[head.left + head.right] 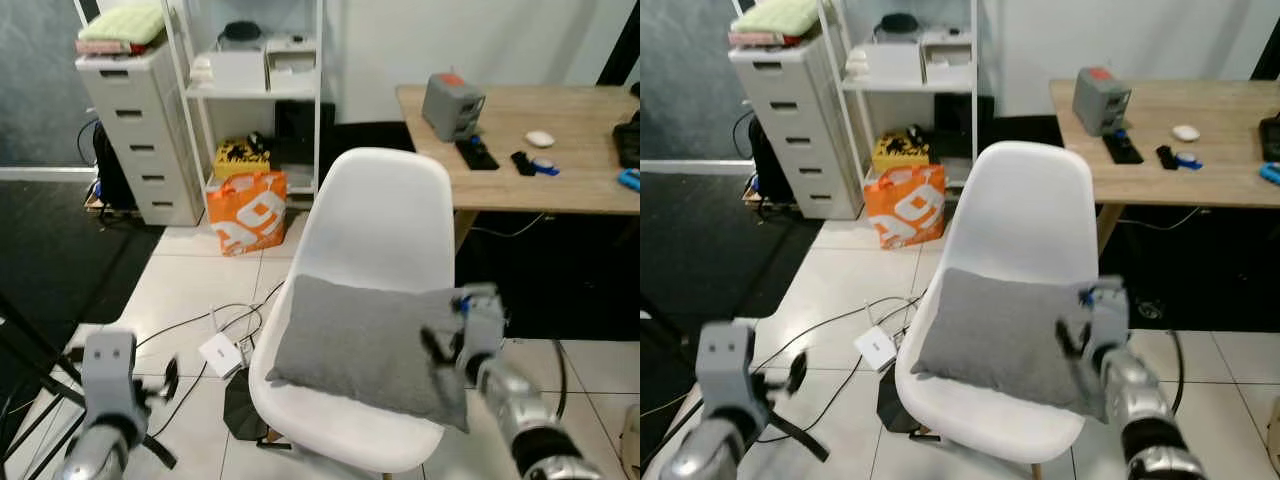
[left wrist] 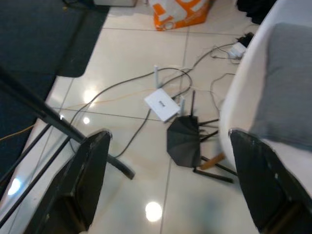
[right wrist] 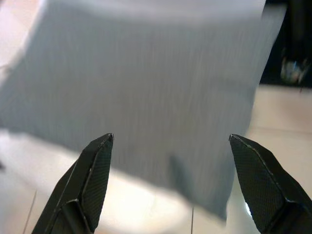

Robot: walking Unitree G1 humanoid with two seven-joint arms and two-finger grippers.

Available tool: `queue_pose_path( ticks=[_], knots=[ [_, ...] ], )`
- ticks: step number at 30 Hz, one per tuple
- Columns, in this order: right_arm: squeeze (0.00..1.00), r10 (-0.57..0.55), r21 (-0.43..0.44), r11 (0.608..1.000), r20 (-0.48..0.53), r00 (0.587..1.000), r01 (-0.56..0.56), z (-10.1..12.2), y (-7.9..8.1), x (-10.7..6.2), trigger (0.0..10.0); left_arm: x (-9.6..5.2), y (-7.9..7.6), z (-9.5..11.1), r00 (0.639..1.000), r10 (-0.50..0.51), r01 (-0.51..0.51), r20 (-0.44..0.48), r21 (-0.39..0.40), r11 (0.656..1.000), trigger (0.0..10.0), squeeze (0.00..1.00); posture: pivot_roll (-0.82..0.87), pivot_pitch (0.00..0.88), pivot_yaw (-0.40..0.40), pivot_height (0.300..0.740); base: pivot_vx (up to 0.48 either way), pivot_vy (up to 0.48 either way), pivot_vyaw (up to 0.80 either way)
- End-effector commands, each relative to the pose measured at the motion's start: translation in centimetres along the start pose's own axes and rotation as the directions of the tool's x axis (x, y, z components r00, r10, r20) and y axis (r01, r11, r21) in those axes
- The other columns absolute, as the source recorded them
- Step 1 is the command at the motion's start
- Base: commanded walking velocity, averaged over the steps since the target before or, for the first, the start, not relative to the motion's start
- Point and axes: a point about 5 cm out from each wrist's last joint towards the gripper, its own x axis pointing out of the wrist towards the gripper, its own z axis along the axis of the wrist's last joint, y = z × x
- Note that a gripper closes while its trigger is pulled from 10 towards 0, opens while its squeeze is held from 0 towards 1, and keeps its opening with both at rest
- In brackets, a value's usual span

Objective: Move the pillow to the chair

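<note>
The pillow [image 1: 365, 345] lay flat on the seat of the white chair [image 1: 385, 225], its left corner at the seat's left edge and its right end hanging past the seat's right edge. You had your left gripper [image 2: 168, 187] out over the tiled floor [image 1: 190, 285] to the left of the chair, fingers spread wide and empty, with a white router [image 2: 162, 104] and loose cables [image 1: 215, 320] below it. Your right gripper [image 3: 170, 183] sat at the pillow's right end, fingers parted with nothing between them, so it looked released. By its look the pillow was soft, light and limp grey fabric; it would sag from a single pinch, so a corner or a bunched edge seemed your best hold, and it seemed unlikely to slip or break. To the right, on the counter [image 1: 570, 190], stood a grey box [image 1: 452, 105]. The orange bag [image 1: 248, 210] by the shelves carried white lettering you could not read.
</note>
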Motion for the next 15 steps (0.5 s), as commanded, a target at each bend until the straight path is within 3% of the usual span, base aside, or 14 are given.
queue_pose_path(
  ticks=[1,3,4,7,14,15],
  knots=[
    [0.00,0.012,0.009,1.000,-0.124,0.992,-0.011,-3.8,0.8,-0.5,10.0,0.3,0.6,-2.0,0.997,0.033,-0.028,-0.070,0.073,0.997,10.0,0.00,-0.22,0.004,0.020,0.740,0.000,0.000,0.00],
    [0.00,-0.094,0.012,0.995,-0.239,0.966,0.100,-6.0,0.8,-0.9,10.0,0.5,0.7,-4.0,0.990,0.036,-0.020,-0.140,0.119,0.993,10.0,0.00,-0.21,0.000,0.016,0.740,0.000,0.000,0.00],
    [0.00,-0.094,0.012,0.995,-0.239,0.966,0.100,-6.0,0.8,-0.9,10.0,0.5,0.7,-4.0,0.990,0.036,-0.020,-0.140,0.119,0.993,10.0,0.00,-0.21,0.000,0.016,0.740,0.000,0.000,0.00],
    [0.00,-0.023,0.030,0.999,-0.229,0.973,0.031,-4.5,2.0,0.0,10.0,-0.1,0.2,-7.9,0.960,0.038,-0.020,-0.278,0.069,0.997,10.0,0.00,-0.20,0.000,-0.006,0.740,0.000,0.000,0.00],
    [0.00,-0.041,0.054,0.997,-0.264,0.964,0.057,-5.1,2.1,-0.1,10.0,0.2,0.1,-9.1,0.957,0.064,-0.070,-0.284,-0.010,0.998,10.0,0.00,-0.17,0.000,-0.032,0.740,0.000,0.000,0.00],
    [0.00,-0.010,0.098,0.994,-0.251,0.968,0.036,-4.5,2.7,0.2,10.0,0.3,-0.1,-9.5,0.960,0.038,-0.064,-0.276,-0.085,0.994,10.0,0.00,-0.15,0.000,-0.051,0.740,0.000,0.000,0.00]
  ],
)
